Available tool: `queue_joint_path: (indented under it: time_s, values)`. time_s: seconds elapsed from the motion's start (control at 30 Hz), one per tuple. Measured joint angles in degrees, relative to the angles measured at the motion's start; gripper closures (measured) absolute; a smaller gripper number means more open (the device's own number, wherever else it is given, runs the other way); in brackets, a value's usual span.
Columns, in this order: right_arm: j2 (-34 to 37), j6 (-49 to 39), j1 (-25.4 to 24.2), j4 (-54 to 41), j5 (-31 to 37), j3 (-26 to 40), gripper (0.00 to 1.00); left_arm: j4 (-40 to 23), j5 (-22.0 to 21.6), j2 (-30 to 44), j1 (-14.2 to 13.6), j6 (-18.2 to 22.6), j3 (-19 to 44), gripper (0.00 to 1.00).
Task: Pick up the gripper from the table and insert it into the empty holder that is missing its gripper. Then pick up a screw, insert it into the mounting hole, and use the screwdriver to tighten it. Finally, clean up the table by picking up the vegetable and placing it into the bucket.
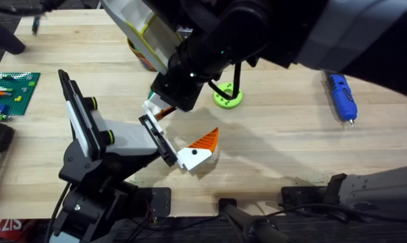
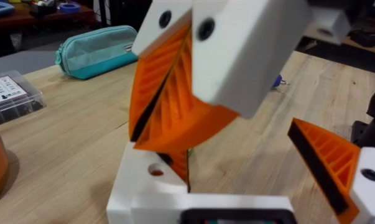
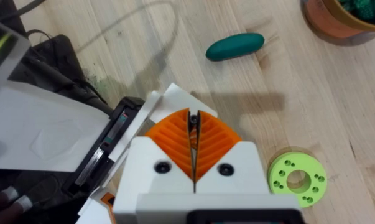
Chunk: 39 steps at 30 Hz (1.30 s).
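The screw (image 3: 193, 118) sits pinched between the right gripper (image 3: 193, 140) pads, just over the holder (image 1: 157, 138) at the table's near middle (its twin finger (image 1: 198, 152) already mounted). Left gripper: cannot tell. The screwdriver (image 1: 341, 95) lies far right; the bucket (image 3: 336, 18) stands beyond.

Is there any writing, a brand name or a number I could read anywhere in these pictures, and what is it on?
"ZZIS": white letters, apparently upside down and cut off by the picture's edge, on a red strip below the table's near left corner; this reading is uncertain.
Printed label on the clear plastic box: too small to read.
Bright blue screwdriver: no marking that can be made out.
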Motion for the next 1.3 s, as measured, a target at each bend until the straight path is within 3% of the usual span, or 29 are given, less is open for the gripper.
queue_joint_path:
  time_s: [0.27, 0.57, 0.87, 1.0, 1.17, 1.3]
  values:
    - [-1.0, -0.1, -0.4, -1.7, 0.7, 0.6, 0.995, 0.0, 0.1, 0.0, 0.0, -0.4, 0.0, 0.015]
    - [-7.7, -0.8, -1.7, -2.2, 1.5, 1.7, 0.994, 0.0, 0.0, 0.0, 0.0, -0.4, 0.0, 0.015]
    - [-8.4, -0.8, -1.7, 0.7, 1.5, 1.3, 0.995, 0.0, 0.0, 0.0, 0.0, -0.4, 0.0, 0.015]
    - [-12.0, -0.1, -2.2, 4.4, 1.5, -3.1, 0.995, 0.0, 0.0, 0.0, 0.0, -0.4, 0.0, 0.015]
    - [-18.7, 1.0, -3.9, 14.6, 0.8, -13.4, 0.993, 0.0, 0.0, 0.0, 0.0, -0.4, 0.0, 0.015]
    - [-19.8, 1.4, -4.2, 23.3, -3.0, -21.6, 0.995, 0.0, 0.0, 0.0, 0.0, -0.4, 0.0, 0.015]
